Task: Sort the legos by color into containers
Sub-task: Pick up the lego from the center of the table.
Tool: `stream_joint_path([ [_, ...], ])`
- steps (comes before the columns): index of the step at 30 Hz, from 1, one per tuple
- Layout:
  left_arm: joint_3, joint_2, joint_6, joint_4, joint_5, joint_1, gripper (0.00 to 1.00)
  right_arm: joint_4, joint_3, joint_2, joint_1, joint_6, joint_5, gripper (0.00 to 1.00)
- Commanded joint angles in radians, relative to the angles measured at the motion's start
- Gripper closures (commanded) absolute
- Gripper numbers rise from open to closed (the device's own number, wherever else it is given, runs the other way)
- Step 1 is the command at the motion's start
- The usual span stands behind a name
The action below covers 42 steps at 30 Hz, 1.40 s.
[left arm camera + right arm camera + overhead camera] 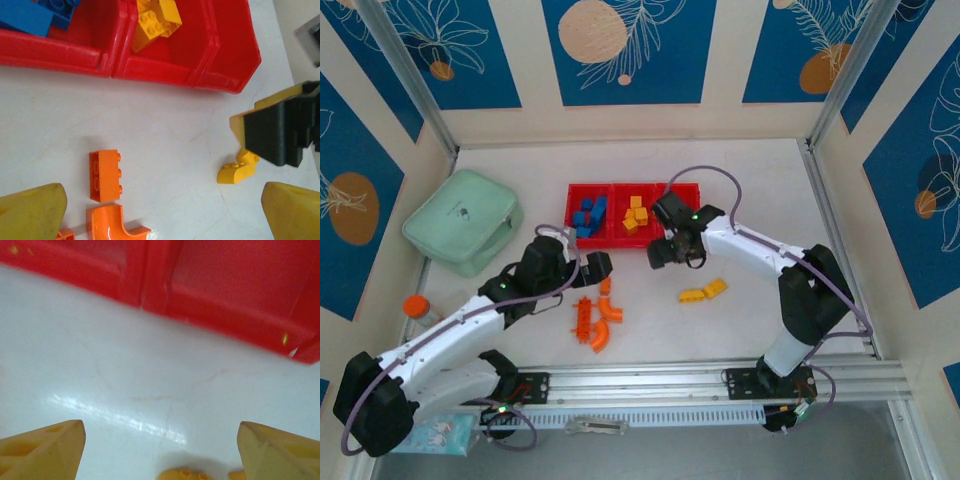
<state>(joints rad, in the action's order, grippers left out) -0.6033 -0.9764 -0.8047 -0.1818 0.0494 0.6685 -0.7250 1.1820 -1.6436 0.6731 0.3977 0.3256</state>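
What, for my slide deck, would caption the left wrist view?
Open left fingers frame orange bricks on the table; beyond, the red tray holds blue bricks and yellow bricks.

The white table (750, 190) bears a red tray (220, 60), a mint-green case (463, 220), loose orange bricks (598, 318) and two yellow bricks (704, 292).

Blurred in the right wrist view: the red tray (225, 300), cut off at the top too. Down at the bottom edge, just the top of a yellow lego (185, 473). In the left wrist view, cut off at the top: blue legos (30, 15) and yellow legos (157, 22). Cut by the bottom edge: a curved orange lego (115, 227). From above, partly hidden under the right gripper (662, 252): the tray's right box (688, 192).
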Motion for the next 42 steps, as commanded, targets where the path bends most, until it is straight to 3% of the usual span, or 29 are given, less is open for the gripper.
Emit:
stream_joint_path([
  [1, 0.021, 0.004, -0.044, 0.035, -0.059, 0.041, 0.01, 0.030, -0.062, 0.042, 0.005, 0.020, -0.084, 0.19],
  [10, 0.027, -0.010, -0.086, 0.054, -0.128, 0.123, 0.01, 0.058, -0.135, -0.017, 0.011, 0.025, -0.067, 0.16],
  [21, 0.030, -0.016, -0.085, 0.056, -0.141, 0.131, 0.01, 0.028, -0.241, 0.031, 0.044, 0.092, -0.089, 0.13],
  [30, 0.040, -0.010, -0.085, 0.060, -0.149, 0.130, 0.01, -0.007, -0.267, 0.036, 0.135, 0.154, -0.055, 0.28],
  [36, 0.035, -0.021, -0.082, 0.066, -0.145, 0.130, 0.01, -0.024, -0.232, -0.003, 0.135, 0.156, 0.037, 0.37],
  [42, 0.036, -0.017, -0.079, 0.063, -0.151, 0.130, 0.01, -0.008, -0.207, -0.033, 0.134, 0.158, 0.045, 0.47],
])
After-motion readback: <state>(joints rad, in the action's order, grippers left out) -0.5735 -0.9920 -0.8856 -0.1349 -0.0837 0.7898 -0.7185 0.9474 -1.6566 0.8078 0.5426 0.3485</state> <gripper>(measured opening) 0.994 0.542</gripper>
